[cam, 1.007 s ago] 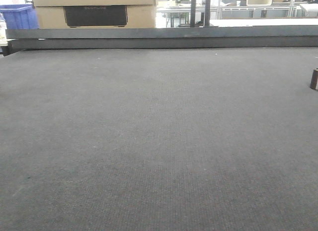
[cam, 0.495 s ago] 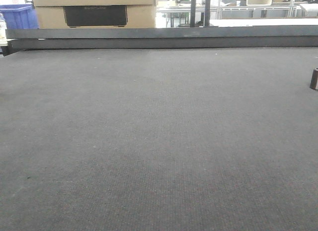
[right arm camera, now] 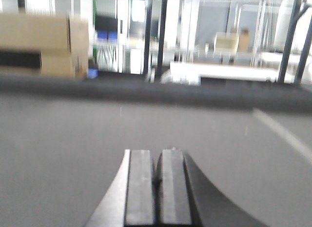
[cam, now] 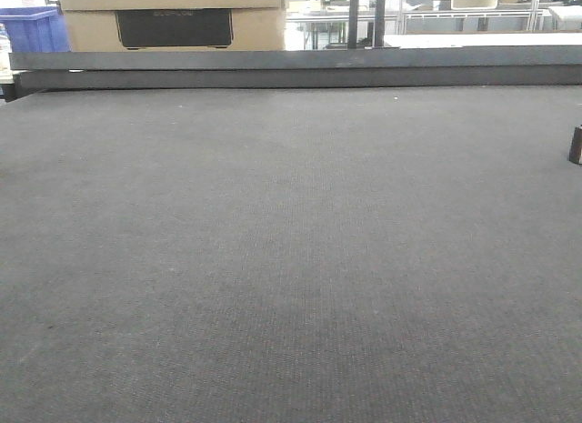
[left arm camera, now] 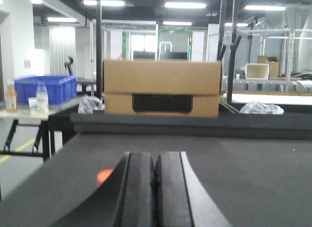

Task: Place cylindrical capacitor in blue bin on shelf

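While both arms sit low over the dark mat point(cam: 273, 259), neither carries anything. On the left gripper point(left arm camera: 155, 161) the two pads are pressed together with no gap. The right gripper point(right arm camera: 157, 158) is closed flat on itself in the same way and is empty, though its view is blurred. Just left of the left gripper's fingers, an orange spot point(left arm camera: 104, 177) lies on the mat; what it is cannot be told.

Straight ahead of the left gripper, past the mat's far edge, stands a cardboard box point(left arm camera: 161, 88). Further left of the left gripper, a blue crate point(left arm camera: 44, 88) rests on a side table beside some bottles point(left arm camera: 42, 97). Metal shelving shows only in the far background, so whether this crate is the target cannot be confirmed.

The cylindrical capacitor point(cam: 576, 145) stands upright at the extreme right edge of the front view, partly cut off by the frame. Neither wrist camera sees it. By judgement it lies roughly straight ahead of the right gripper, on the right arm's side.

Handling assessment: the part is likely light, rigid and smooth-walled, so it could tip or roll if nudged. It should be taken across the body at mid-height from above, with the jaws opened first and only modest closing force. Any leads underneath are not visible. The pick has not yet begun.
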You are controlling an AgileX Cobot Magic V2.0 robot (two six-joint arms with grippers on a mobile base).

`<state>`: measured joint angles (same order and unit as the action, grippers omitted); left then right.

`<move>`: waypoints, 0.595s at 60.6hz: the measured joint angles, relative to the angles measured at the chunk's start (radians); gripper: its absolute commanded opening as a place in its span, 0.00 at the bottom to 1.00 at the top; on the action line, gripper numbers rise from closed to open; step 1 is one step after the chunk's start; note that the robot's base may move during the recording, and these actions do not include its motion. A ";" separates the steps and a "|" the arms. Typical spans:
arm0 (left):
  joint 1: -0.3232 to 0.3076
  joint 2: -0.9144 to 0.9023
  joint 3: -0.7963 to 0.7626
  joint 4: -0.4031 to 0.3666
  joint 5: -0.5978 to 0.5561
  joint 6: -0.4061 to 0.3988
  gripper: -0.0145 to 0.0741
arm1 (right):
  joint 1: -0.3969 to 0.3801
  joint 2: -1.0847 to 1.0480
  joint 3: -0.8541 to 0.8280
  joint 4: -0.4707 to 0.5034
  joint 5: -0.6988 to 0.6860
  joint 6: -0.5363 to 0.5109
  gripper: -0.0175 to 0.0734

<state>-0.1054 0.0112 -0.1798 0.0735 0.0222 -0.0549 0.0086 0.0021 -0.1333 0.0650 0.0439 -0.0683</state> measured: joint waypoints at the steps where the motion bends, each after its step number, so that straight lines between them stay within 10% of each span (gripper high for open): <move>1: 0.000 0.004 -0.021 0.010 0.014 0.000 0.04 | 0.000 -0.002 -0.020 0.000 0.002 0.000 0.01; 10: 0.000 0.089 -0.242 0.048 0.165 0.000 0.08 | 0.000 0.026 -0.234 0.000 0.024 0.000 0.10; 25: 0.000 0.277 -0.472 0.060 0.292 0.000 0.49 | 0.000 0.256 -0.445 0.000 0.034 0.000 0.67; 36: 0.000 0.383 -0.498 0.062 0.294 0.000 0.73 | 0.000 0.427 -0.478 0.000 0.041 0.000 0.75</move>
<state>-0.1054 0.3942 -0.6774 0.1353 0.3159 -0.0549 0.0086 0.4296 -0.6112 0.0650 0.0845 -0.0683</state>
